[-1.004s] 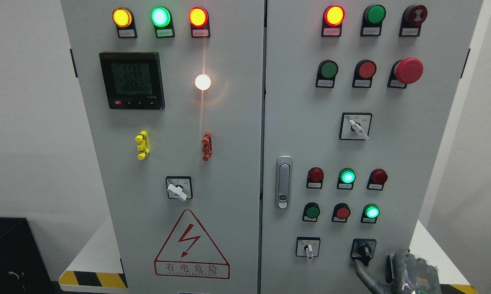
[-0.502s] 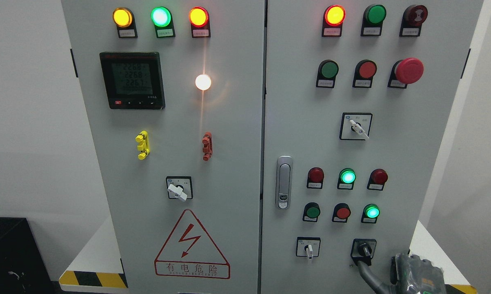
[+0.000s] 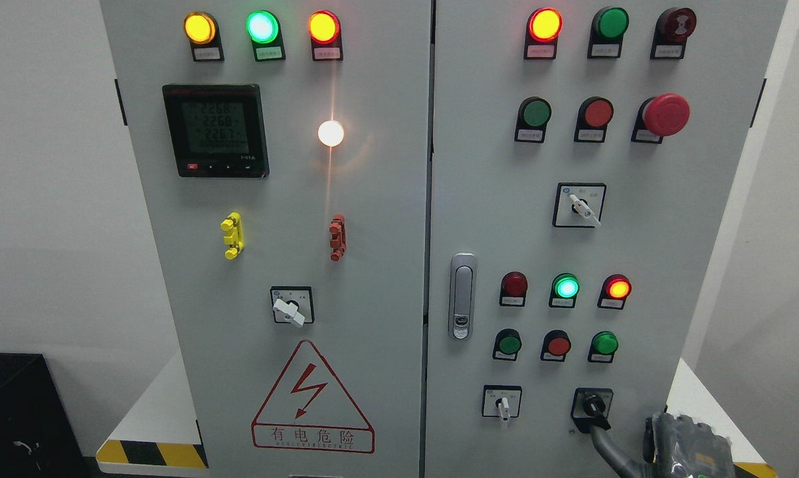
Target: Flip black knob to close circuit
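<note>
The black knob (image 3: 593, 405) sits on a black plate at the lower right of the grey cabinet's right door (image 3: 492, 219). Its handle points down and to the right. My right hand (image 3: 688, 441) comes in at the bottom right corner, just right of and below the knob. One grey finger (image 3: 610, 443) stretches up and left, its tip touching the lower end of the knob's handle; nothing is grasped. Above the knob, a red lamp (image 3: 618, 288) and a green lamp (image 3: 566, 287) glow, while the green lamp (image 3: 604, 344) is dark. My left arm is out of view.
A white selector switch (image 3: 502, 403) sits left of the knob, another (image 3: 580, 206) higher up. A red mushroom button (image 3: 665, 114) juts out at the upper right. A door latch (image 3: 461, 295) is at the centre. The left door carries a meter (image 3: 214, 130) and a warning triangle (image 3: 311, 398).
My right hand has slid to the right and the knob's handle has swung with the finger towards the lower right. The red lamp at the right lit up and the green lamp below it went dark.
</note>
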Available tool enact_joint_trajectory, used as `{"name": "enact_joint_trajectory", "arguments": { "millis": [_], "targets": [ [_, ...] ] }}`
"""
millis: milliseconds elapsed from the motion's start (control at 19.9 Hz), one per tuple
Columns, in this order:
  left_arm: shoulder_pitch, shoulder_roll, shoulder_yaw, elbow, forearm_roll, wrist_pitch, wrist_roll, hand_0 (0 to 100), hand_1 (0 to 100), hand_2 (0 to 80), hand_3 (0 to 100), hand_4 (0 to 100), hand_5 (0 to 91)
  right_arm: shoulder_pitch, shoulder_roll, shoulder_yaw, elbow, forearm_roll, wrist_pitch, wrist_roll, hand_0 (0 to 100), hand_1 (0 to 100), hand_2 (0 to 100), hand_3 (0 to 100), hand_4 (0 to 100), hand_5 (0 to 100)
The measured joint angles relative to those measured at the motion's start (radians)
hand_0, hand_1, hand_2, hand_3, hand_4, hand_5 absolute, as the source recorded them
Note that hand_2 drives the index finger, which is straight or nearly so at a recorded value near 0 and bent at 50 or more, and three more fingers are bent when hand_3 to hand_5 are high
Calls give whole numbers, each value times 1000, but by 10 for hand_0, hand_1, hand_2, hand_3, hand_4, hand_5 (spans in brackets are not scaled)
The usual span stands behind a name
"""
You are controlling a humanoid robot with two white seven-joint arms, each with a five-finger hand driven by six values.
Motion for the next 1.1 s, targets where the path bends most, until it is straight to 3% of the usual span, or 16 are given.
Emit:
{"name": "enact_joint_trajectory", "arguments": {
  "millis": [1105],
  "targets": [
    [0, 0, 0, 0, 0, 0, 0, 120, 556, 0, 0, 0, 0, 5, -1, -2, -22, -29, 6, -5, 0, 0, 906, 1000, 939, 994]
  ]
}}
